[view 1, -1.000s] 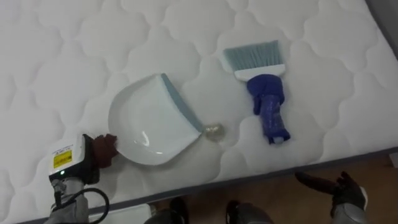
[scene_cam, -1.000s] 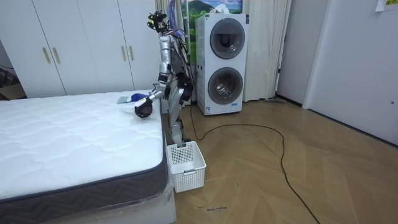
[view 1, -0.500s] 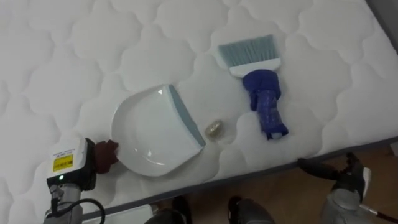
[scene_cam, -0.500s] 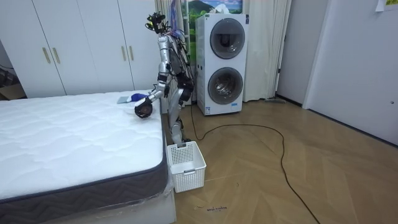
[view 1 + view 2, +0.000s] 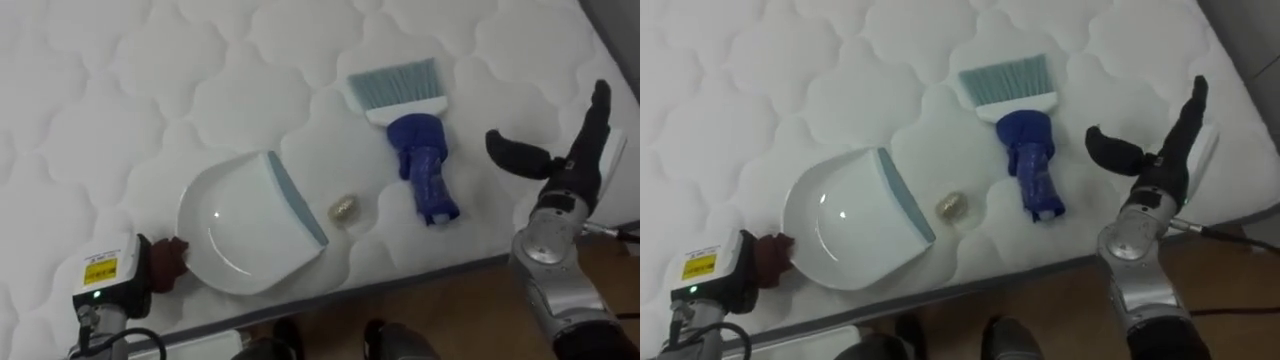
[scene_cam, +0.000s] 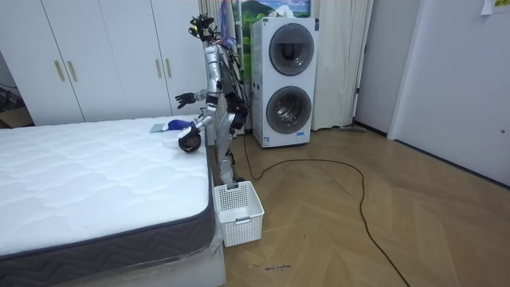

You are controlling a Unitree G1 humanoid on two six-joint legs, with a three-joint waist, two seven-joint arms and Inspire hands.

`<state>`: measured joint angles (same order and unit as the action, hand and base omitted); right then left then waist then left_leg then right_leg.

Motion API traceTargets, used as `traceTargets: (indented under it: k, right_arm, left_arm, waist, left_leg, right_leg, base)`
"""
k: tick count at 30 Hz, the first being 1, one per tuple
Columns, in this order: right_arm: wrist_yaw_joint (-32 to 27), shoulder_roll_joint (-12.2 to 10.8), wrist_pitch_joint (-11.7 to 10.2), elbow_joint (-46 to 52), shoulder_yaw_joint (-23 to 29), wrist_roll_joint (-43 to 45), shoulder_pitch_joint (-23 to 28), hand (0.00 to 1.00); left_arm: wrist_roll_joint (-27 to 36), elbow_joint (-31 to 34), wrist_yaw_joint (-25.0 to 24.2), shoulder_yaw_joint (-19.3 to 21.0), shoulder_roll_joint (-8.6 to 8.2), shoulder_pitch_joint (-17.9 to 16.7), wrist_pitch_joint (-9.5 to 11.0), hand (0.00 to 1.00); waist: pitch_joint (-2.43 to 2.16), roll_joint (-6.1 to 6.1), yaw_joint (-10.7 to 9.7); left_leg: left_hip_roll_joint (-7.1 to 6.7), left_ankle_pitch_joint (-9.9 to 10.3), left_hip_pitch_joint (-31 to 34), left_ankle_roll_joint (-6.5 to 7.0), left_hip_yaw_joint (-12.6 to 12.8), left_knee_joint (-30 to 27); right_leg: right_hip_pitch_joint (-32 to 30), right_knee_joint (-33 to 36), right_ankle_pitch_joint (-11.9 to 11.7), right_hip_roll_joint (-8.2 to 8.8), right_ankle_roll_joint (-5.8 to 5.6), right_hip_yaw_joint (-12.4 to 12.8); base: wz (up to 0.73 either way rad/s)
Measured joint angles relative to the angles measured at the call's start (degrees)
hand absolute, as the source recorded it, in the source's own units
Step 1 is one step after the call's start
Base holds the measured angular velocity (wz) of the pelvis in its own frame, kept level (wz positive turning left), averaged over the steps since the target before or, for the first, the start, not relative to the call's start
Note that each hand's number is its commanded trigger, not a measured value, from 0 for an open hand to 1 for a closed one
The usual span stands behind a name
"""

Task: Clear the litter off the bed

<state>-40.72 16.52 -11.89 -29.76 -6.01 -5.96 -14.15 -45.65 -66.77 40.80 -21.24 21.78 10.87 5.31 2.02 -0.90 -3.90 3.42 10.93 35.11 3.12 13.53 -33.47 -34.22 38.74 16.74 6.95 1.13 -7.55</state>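
Beside the brush [image 5: 421, 152] the right hand [image 5: 562, 172] hovers spread open; the left hand [image 5: 122, 279] clasps the dustpan [image 5: 235, 232] handle.

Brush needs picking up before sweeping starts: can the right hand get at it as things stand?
Probably yes. The right hand is open, above the mattress just right of the brush, nothing lying between them. The left hand holds the dustpan.

Mattress [image 5: 150, 90] with dustpan [image 5: 235, 235], brush [image 5: 415, 150], scrap [image 5: 344, 209]
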Motion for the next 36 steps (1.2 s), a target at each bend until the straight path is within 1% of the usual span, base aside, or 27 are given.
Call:
traceTargets:
  k: [2,5,8,11,13,14,15,17,20,22,23,25,28,31,32,33,34,35,36]
  right_arm:
    - [0.0,0.0,0.0,0.2,-0.1,0.0,-0.5,0.00]
    - [0.0,0.0,-0.1,1.3,-0.1,0.0,-0.7,0.00]
    - [0.0,0.0,-0.3,1.3,-0.1,0.0,-1.4,0.00]
    - [-1.1,0.0,-1.2,1.3,-0.1,0.1,-2.4,0.00]
    - [-1.9,0.0,-1.5,1.3,-0.1,0.0,-2.8,0.00]
    - [-2.2,0.1,-2.3,1.3,-0.1,0.0,-2.8,0.00]
    - [-2.3,0.1,-3.0,1.3,-0.2,0.0,-2.8,0.00]
    - [-2.3,0.2,-3.4,1.3,-0.8,0.0,-2.8,0.00]
    - [-2.3,0.2,-3.5,0.8,-2.2,-0.2,-2.8,0.00]
    - [-2.0,0.3,-3.5,-0.1,-2.8,-0.9,-2.9,0.00]
    - [-1.3,1.0,-3.5,-1.4,-3.8,-1.9,-2.9,0.00]
    - [0.5,1.3,-3.5,-3.5,-4.4,-3.3,-2.9,0.00]
    - [2.8,1.4,-3.5,-7.9,-5.1,-5.6,-2.9,0.00]
    - [5.5,1.6,-3.0,-11.3,-6.2,-8.5,-3.2,0.00]
    - [6.7,1.6,-3.0,-12.0,-6.4,-9.3,-3.3,0.00]
    - [7.3,1.8,-3.0,-13.0,-7.1,-10.1,-3.6,0.00]
    - [7.5,2.0,-3.0,-14.3,-7.8,-10.3,-4.1,0.00]
    - [8.7,2.1,-3.0,-16.7,-8.7,-10.7,-5.3,0.00]
    - [10.0,2.2,-3.0,-18.3,-9.1,-11.4,-5.9,0.00]
  left_arm:
    - [0.0,0.4,-0.7,-0.1,0.01,-0.2,0.0,1.00]
    - [0.0,1.3,-1.6,-0.3,0.07,-0.2,0.0,1.00]
    - [0.1,1.5,-2.6,-0.5,0.07,-0.4,0.0,1.00]
    - [0.6,1.4,-3.2,-0.5,0.38,-0.3,0.0,1.00]
    - [1.2,1.4,-3.9,-0.5,0.56,-0.3,0.0,1.00]
    - [1.2,1.4,-4.3,-0.5,0.72,-0.3,0.0,1.00]
    - [1.2,1.5,-4.7,-0.5,0.76,-0.2,0.0,1.00]
    - [1.3,1.7,-5.4,-0.5,0.79,-0.1,0.0,1.00]
    - [1.3,2.6,-6.1,-0.6,1.19,-0.2,0.0,1.00]
    - [1.3,2.8,-6.8,-0.7,1.57,0.1,0.1,1.00]
    - [1.3,2.9,-7.3,-0.9,1.66,0.3,0.1,1.00]
    - [1.3,3.1,-7.8,-1.0,1.89,0.3,0.2,1.00]
    - [1.1,3.2,-7.9,-1.6,1.91,0.6,0.4,1.00]
    - [1.2,3.3,-8.8,-1.6,1.93,1.4,0.6,1.00]
    - [1.2,3.3,-9.1,-1.6,1.96,1.6,0.6,1.00]
    - [1.2,3.3,-9.5,-1.7,1.98,2.1,0.6,1.00]
    - [1.2,3.4,-9.8,-1.9,2.04,2.5,0.6,1.00]
    - [1.2,3.6,-10.4,-2.3,2.18,3.3,0.6,1.00]
    - [1.2,3.7,-10.8,-2.8,2.20,4.0,0.7,1.00]
  waist:
    - [-0.04,0.07,0.4]
    - [-0.10,0.18,1.0]
    - [-0.04,0.31,0.9]
    - [0.06,0.74,0.8]
    - [0.01,1.16,0.9]
    - [0.01,1.35,0.9]
    - [0.04,1.43,1.0]
    - [0.04,1.43,1.2]
    - [0.05,1.44,1.3]
    - [0.05,1.44,1.3]
    - [0.06,1.45,1.4]
    - [0.10,1.51,1.5]
    - [0.16,1.58,2.5]
    - [0.44,1.51,3.1]
    - [0.61,1.42,3.1]
    - [0.88,1.36,3.5]
    - [1.05,1.40,3.6]
    - [1.55,1.44,4.1]
    - [1.79,1.32,4.5]
  left_leg:
    - [-0.01,0.0,0.0,0.07,-0.1,0.1]
    - [-0.14,0.1,-0.2,0.19,-0.1,0.2]
    - [-0.30,0.1,-0.9,0.23,-0.1,0.4]
    - [-0.28,0.1,-1.0,0.24,-0.1,0.8]
    - [-0.22,0.1,-1.1,0.23,-0.1,0.8]
    - [-0.16,0.1,-1.1,0.23,-0.2,0.8]
    - [-0.14,0.2,-1.0,0.24,-0.2,0.7]
    - [-0.14,0.2,-1.1,0.28,0.0,0.7]
    - [-0.16,0.2,-0.9,0.28,0.0,1.0]
    - [-0.12,0.2,-0.8,0.28,-0.1,1.3]
    - [-0.14,0.2,-0.8,0.28,-0.2,1.4]
    - [-0.14,0.2,-0.8,0.29,0.1,1.8]
    - [-0.13,0.2,-0.8,0.29,0.4,1.7]
    - [-0.12,0.2,-0.7,0.28,0.4,1.9]
    - [-0.15,0.2,-0.6,0.28,0.4,2.0]
    - [-0.13,0.2,-0.5,0.27,0.3,1.9]
    - [-0.13,0.2,-0.5,0.27,0.3,1.9]
    - [-0.12,0.2,-0.5,0.27,0.3,1.8]
    - [-0.11,0.2,-0.4,0.27,0.2,1.7]
  right_leg:
    - [0.1,-0.1,0.0,0.03,-0.09,-0.4]
    - [0.3,-0.1,0.1,0.23,-0.31,-0.3]
    - [1.0,0.0,0.3,0.74,-0.52,-0.3]
    - [1.1,0.1,0.4,0.75,-0.54,-0.3]
    - [1.1,0.0,0.4,0.69,-0.53,-0.3]
    - [1.2,-0.1,0.3,0.63,-0.49,-0.4]
    - [1.3,-0.1,0.3,0.61,-0.49,-0.4]
    - [1.3,-0.2,0.3,0.62,-0.50,-0.4]
    - [1.3,-0.4,0.3,0.71,-0.51,-0.5]
    - [1.3,-0.8,0.3,0.79,-0.50,-0.8]
    - [1.4,-1.0,0.3,0.84,-0.50,-1.1]
    - [1.4,-1.3,0.3,0.90,-0.53,-1.2]
    - [1.4,-1.6,0.4,0.89,-0.59,-1.2]
    - [1.3,-1.8,0.4,0.93,-0.60,-1.4]
    - [1.3,-1.9,0.4,0.95,-0.61,-1.4]
    - [1.3,-1.9,0.4,0.95,-0.61,-1.5]
    - [1.3,-1.9,0.5,0.95,-0.61,-1.5]
    - [1.3,-1.7,0.5,0.96,-0.60,-1.5]
    - [1.2,-1.7,0.5,1.00,-0.60,-1.7]
  base:
    - [0.07]
    - [0.01]
    - [0.01]
    - [0.00]
    - [0.00]
    - [0.00]
    - [0.00]
    - [0.00]
    - [0.02]
    - [0.06]
    - [0.04]
    - [0.02]
    - [0.00]
    - [0.00]
    - [0.00]
    - [0.00]
    - [0.00]
    - [0.04]
    - [0.07]
